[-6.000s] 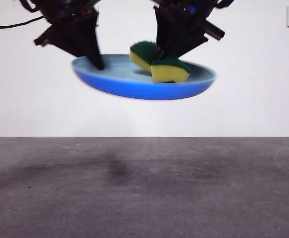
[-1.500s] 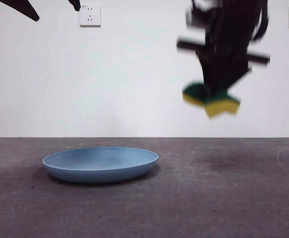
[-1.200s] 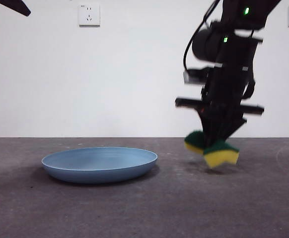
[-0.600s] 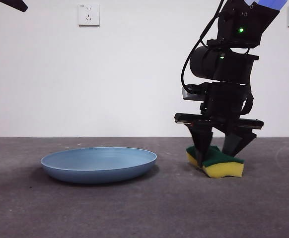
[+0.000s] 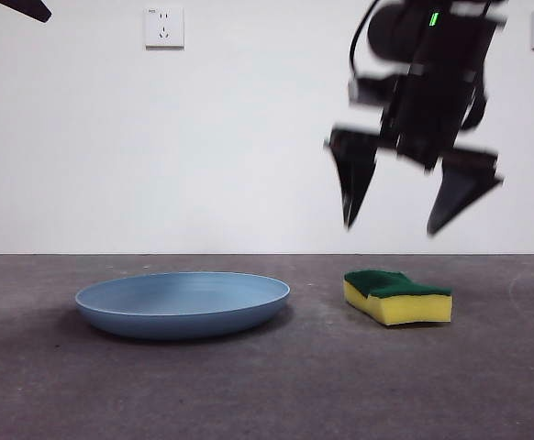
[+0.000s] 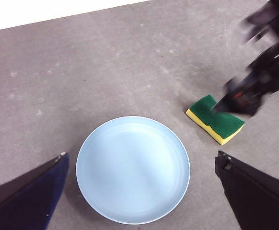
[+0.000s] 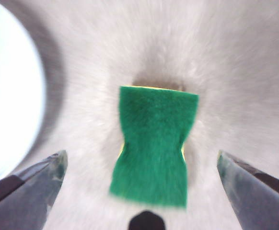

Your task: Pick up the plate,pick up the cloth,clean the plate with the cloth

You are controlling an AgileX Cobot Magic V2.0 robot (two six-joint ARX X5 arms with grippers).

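The plate (image 5: 183,304) sits flat on the grey surface (image 5: 267,394), empty, and the cloth (image 5: 398,296), really a yellow sponge, lies green side up just to its side, a small gap between them. Directly above the sponge the right gripper (image 5: 412,197) hangs in the air, blurred, its jaws spread wide with nothing in them. The left gripper (image 6: 139,191) is high over the plate, jaws parted and empty too. Behind, a wall socket (image 5: 164,27) on the white wall
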